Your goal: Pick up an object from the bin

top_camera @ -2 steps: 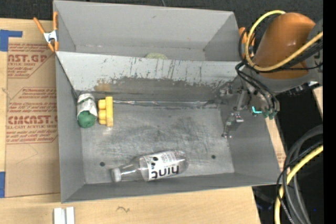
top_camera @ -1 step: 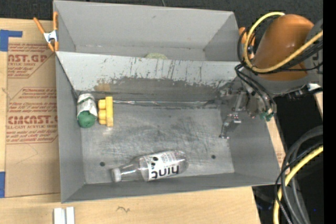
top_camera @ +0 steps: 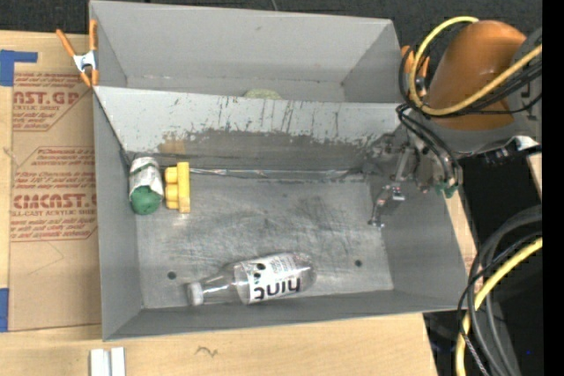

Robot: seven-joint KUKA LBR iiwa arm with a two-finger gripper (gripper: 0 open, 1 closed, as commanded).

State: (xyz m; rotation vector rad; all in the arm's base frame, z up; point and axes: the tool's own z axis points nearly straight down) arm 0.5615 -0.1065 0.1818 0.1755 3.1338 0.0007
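1. Bin (top_camera: pixel 264 57): grey metal, scuffed floor, three loose things in it.
2. Arm (top_camera: pixel 476 70) reaches in from the right, with an orange cover and yellow cables at the wrist.
3. Jaws are low at the bin's right side, over bare floor just beside the right wall. Open or closed: cannot tell.
4. Clear bottle (top_camera: pixel 264 279) lies on its side along the near wall, black-and-white label up and neck pointing left. It is the nearest thing to the jaws, yet well apart from them.
5. Yellow block (top_camera: pixel 179 187) sits by the left wall.
6. White tube (top_camera: pixel 145 187) with a green cap lies touching the block's left side, far from the jaws.
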